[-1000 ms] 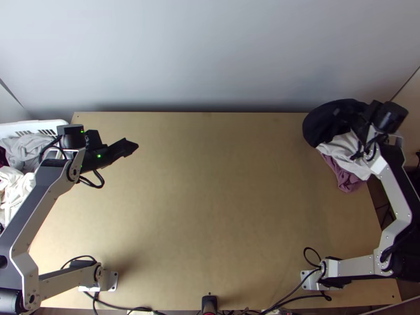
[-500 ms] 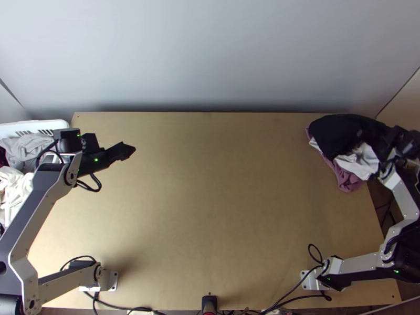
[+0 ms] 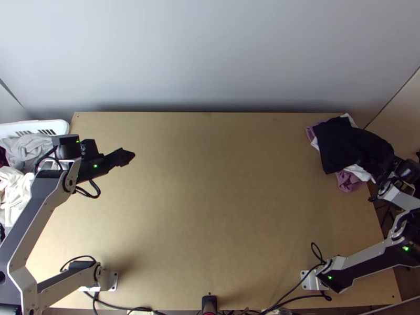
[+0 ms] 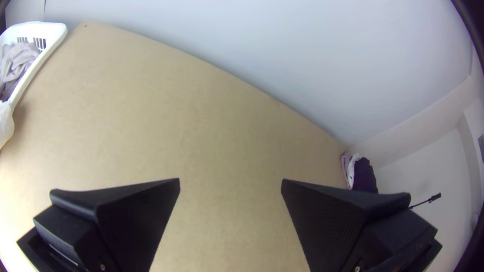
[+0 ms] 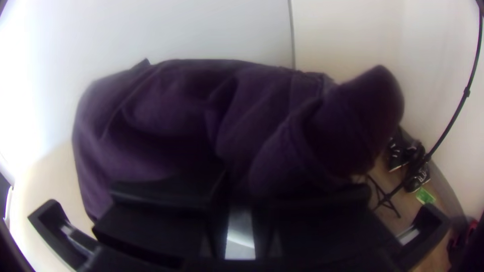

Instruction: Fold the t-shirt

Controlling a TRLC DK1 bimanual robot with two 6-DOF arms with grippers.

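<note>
A: Start at the right claw (image 5: 244,195). State?

B: Clenched on the shirt (image 3: 349,144), by what reads as a gathered edge. The cloth bunches right at the fingers in the right wrist view; which part of the garment is pinched, cannot tell.

A: Bearing of shirt from claw?

B: Toward the table's far side and leftward. Long axis slants the same way in the top view: near end at the claw, far end toward the far edge. Right arm is nearer by a wide margin.

A: So the shirt relative to the claw?

B: Touching at the near end, the bulk lying out beyond the fingers. It is rumpled, not flat; collar and sleeves not made out.

A: Under it?

B: White cloth (image 3: 358,172) and mauve cloth (image 3: 347,181), poking out at its edges, in the table's far right corner.

A: Farther off?

B: Left claw (image 4: 231,182), released, fingertips wide apart, holding nothing, well apart from the shirt across the table (image 3: 210,199). Beyond it, the basket (image 3: 34,125) with more laundry.

A: Judgement?

B: Folding looks unstarted or unclear. To spread it, pull leftward along that axis, lifting first; a low drag might bring the white cloth along.
</note>
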